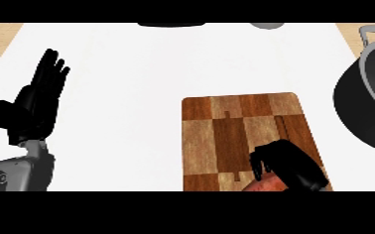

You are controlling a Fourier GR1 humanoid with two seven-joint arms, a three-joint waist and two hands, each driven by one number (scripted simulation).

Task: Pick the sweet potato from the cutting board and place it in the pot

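A wooden checkered cutting board [234, 129] lies at the lower middle right of the white counter. At its near right corner my right hand [289, 163] curls over the reddish sweet potato [265, 185], which shows only as a small patch under the fingers at the lower edge. The dark pot [355, 104] stands at the right edge, partly cut off, with a grey handle [366, 34] above it. My left hand [40, 96] stays open at the left edge, fingers up, resting.
A dark object [172, 24] and a grey round object [268, 25] peek in at the far edge of the counter. Wooden trim shows at the far left and right corners.
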